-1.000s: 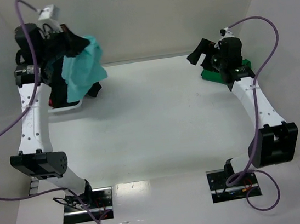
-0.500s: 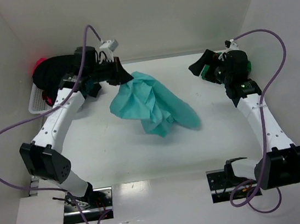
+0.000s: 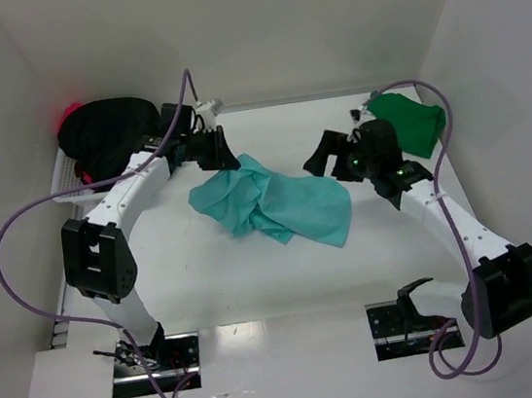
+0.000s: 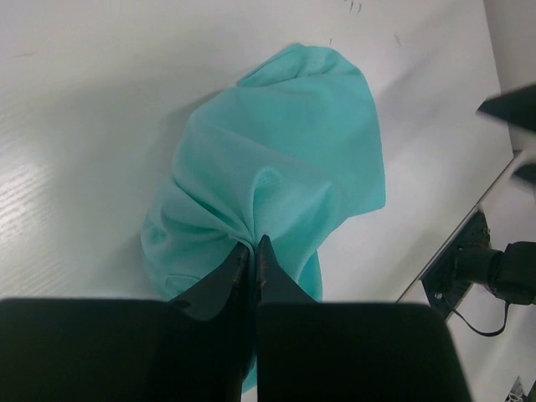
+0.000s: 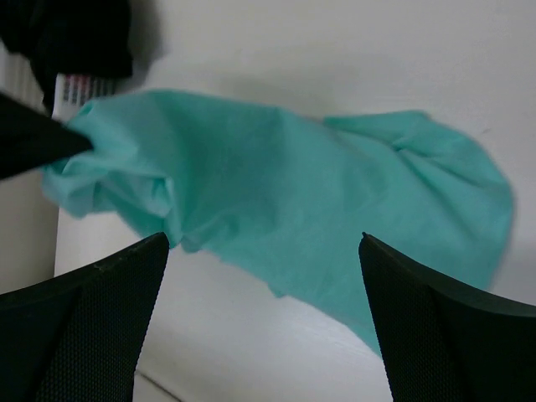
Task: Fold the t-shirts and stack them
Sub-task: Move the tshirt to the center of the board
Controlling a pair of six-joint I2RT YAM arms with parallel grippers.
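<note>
My left gripper [image 4: 253, 249] was clamped on a bunched fold of the light teal shirt [image 3: 282, 205], which lay crumpled mid-frame on the table [image 3: 257, 279]. My right gripper [image 5: 261, 243] hung spread wide over its right end. The dark green shirt [image 3: 415, 125] sat upper right, and the black shirt [image 3: 105, 130] was heaped in the basket [image 3: 61, 187] upper left.

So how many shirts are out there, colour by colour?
Light teal shirt: 1
Dark green shirt: 1
Black shirt: 1
Red-pink shirt, mostly hidden behind the black one: 1
Total: 4
</note>
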